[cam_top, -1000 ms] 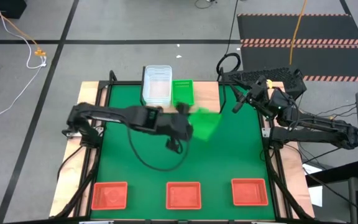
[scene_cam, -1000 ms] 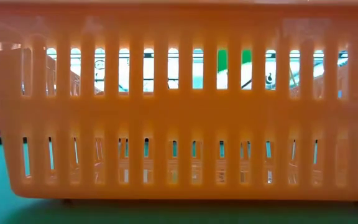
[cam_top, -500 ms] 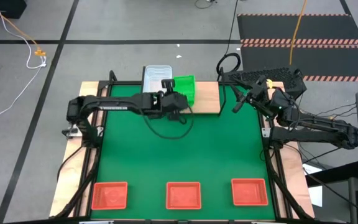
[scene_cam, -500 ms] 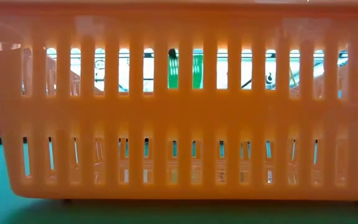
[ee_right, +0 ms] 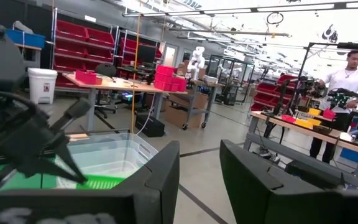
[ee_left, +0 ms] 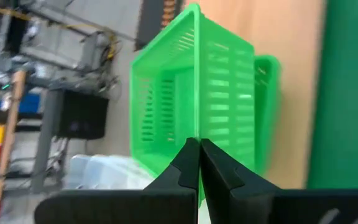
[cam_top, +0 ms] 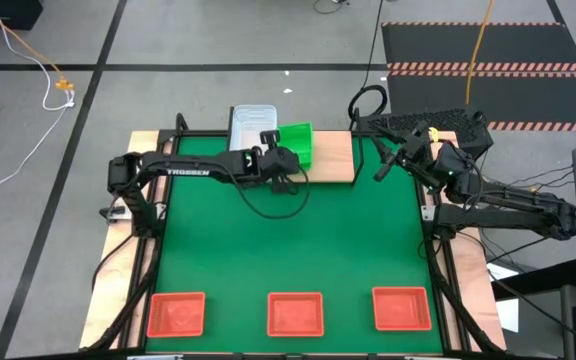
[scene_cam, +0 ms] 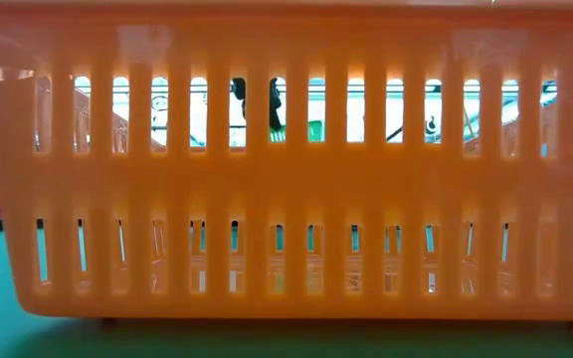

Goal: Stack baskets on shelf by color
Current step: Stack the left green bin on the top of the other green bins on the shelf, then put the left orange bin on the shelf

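My left gripper point(cam_top: 280, 163) reaches to the far edge of the table and is shut on a bright green basket point(cam_top: 296, 146), above the shelf point(cam_top: 334, 158). In the left wrist view a second green basket point(ee_left: 267, 81) shows right behind the held one point(ee_left: 179, 93). A stack of clear baskets point(cam_top: 251, 126) stands beside them on the shelf's left end. Three red-orange baskets point(cam_top: 177, 313) point(cam_top: 296, 313) point(cam_top: 401, 307) sit in a row along the near edge. My right gripper point(cam_top: 383, 166) waits open at the far right corner, touching nothing. My left gripper pinches the green basket's rim point(ee_left: 196, 127) between its two shut fingers, at the middle of one side wall, reaching in from the near side. The basket sits over the second green basket on the shelf. Whether it rests in that basket cannot be told.
The middle red-orange basket point(scene_cam: 286, 179) fills the low view; only slivers of the left gripper point(scene_cam: 257, 104) and some green point(scene_cam: 313, 129) show through its slots. The green mat point(cam_top: 288, 240) lies bare between the shelf and the near row. People work at benches in the room beyond.
My left gripper has carried the green basket from over the middle of the mat toward the far edge and to the left, to above the green basket on the shelf. It has since sunk a little there. The right arm has kept still.
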Controlling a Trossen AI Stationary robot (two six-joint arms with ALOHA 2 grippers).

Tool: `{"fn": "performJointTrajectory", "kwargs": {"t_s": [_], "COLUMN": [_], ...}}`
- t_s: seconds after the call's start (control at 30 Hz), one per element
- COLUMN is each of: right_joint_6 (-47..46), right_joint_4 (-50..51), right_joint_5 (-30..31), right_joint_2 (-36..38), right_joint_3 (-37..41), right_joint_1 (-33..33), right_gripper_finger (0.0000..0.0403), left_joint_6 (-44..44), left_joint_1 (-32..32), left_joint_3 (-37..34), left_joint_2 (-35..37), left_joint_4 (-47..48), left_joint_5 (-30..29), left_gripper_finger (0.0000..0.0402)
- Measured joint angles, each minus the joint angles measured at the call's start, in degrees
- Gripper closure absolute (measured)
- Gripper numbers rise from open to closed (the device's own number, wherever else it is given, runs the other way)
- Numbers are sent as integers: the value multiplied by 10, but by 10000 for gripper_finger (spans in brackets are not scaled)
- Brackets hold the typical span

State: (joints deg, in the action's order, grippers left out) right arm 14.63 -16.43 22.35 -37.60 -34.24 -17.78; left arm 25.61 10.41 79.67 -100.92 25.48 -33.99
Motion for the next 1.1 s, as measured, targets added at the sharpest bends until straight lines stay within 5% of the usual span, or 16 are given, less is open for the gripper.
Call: {"fn": "performJointTrajectory", "kwargs": {"t_s": [0.2,0.63,0.9,1.1], "right_joint_6": [-3,-3,-1,0], "right_joint_4": [0,0,0,0], "right_joint_5": [0,0,0,0], "right_joint_2": [0,0,0,0], "right_joint_3": [0,0,0,0], "right_joint_1": [0,0,0,0], "right_gripper_finger": [291,291,291,291], "left_joint_6": [15,-22,-144,-156], "left_joint_1": [-11,-3,-15,-43], "left_joint_3": [-3,-3,-3,-3], "left_joint_2": [0,0,0,-12], "left_joint_4": [3,1,1,-1], "left_joint_5": [19,13,59,97], "left_gripper_finger": [385,249,240,257]}}
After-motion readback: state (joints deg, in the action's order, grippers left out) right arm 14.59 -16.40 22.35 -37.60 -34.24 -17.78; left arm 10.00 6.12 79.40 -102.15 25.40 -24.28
